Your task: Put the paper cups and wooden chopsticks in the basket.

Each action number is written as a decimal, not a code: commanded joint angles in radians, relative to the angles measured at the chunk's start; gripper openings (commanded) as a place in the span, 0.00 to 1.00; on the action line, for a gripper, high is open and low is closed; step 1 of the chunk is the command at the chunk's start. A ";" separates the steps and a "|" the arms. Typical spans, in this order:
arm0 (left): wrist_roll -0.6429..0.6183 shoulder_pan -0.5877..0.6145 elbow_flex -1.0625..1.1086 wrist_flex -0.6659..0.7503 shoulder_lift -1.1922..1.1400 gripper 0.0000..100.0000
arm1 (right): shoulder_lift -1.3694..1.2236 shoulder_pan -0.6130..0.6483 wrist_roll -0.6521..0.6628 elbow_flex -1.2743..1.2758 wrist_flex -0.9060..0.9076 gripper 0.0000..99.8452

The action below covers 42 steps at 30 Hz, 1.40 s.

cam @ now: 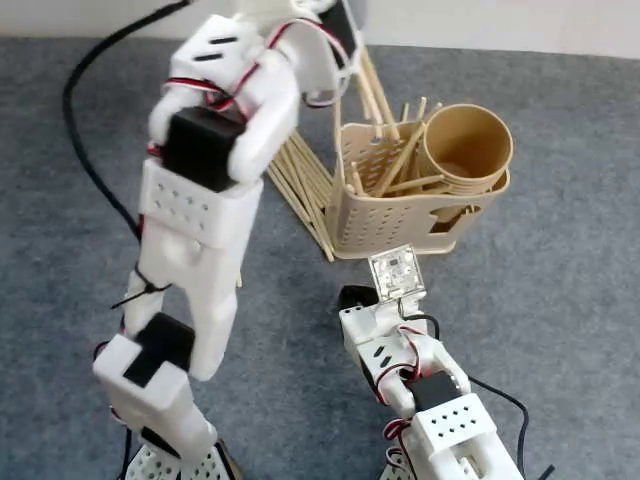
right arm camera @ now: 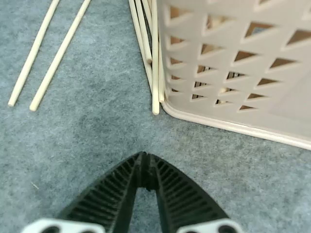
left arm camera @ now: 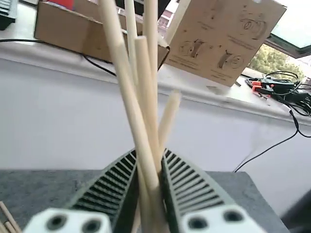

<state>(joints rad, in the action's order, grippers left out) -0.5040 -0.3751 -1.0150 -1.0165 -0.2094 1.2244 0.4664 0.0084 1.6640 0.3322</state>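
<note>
A beige basket (cam: 400, 215) stands on the grey mat with stacked paper cups (cam: 468, 148) lying in it among several wooden chopsticks (cam: 400, 165). High over the basket's far left corner, my left gripper (cam: 345, 35) is shut on a bundle of chopsticks (left arm camera: 141, 73) that slants down toward the basket; in the left wrist view the sticks run up between the left gripper's (left arm camera: 149, 160) jaws. More chopsticks (cam: 300, 185) lie against the basket's left side. My right gripper (right arm camera: 144, 158) is shut and empty, low over the mat just before the basket (right arm camera: 233, 63).
Two loose chopsticks (right arm camera: 48, 53) lie on the mat beside those along the basket wall (right arm camera: 154, 58). A black cable (cam: 80, 120) curves at the left. Cardboard boxes (left arm camera: 223, 34) and cables sit on a ledge behind the table.
</note>
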 commanded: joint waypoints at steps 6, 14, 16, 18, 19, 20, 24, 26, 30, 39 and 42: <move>-0.008 -0.054 -0.045 0.041 -0.076 0.00 | 0.012 0.001 0.014 0.007 -0.019 0.00; 0.031 -0.039 -0.041 0.040 -0.077 0.00 | 0.012 0.001 0.014 0.007 -0.019 0.00; 0.069 -0.028 -0.041 0.044 -0.077 0.00 | 0.012 0.001 0.014 0.007 -0.019 0.00; 0.081 -0.018 -0.044 0.046 -0.077 0.00 | 0.012 0.001 0.014 0.007 -0.019 0.00; 0.084 -0.013 -0.044 0.046 -0.077 0.00 | 0.012 0.001 0.014 0.007 -0.019 0.00; 0.089 -0.010 -0.044 0.046 -0.077 0.00 | 0.012 0.001 0.014 0.007 -0.019 0.00; 0.118 0.001 -0.042 0.077 -0.077 0.00 | 0.012 0.001 0.014 0.007 -0.019 0.00; 0.123 0.005 -0.041 0.095 -0.079 0.00 | 0.012 0.001 0.014 0.007 -0.019 0.00; 0.123 -0.002 -0.041 0.100 -0.079 0.00 | 0.012 0.001 0.014 0.007 -0.019 0.00; 0.117 -0.025 -0.041 0.051 -0.120 0.00 | 0.012 0.001 0.014 0.007 -0.019 0.00; 0.115 -0.031 -0.041 0.051 -0.148 0.00 | 0.012 0.001 0.014 0.007 -0.019 0.00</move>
<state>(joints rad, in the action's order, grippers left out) -0.3874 -0.3890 -1.0134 -0.9689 -0.3613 1.2244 0.4664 0.0084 1.6640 0.3322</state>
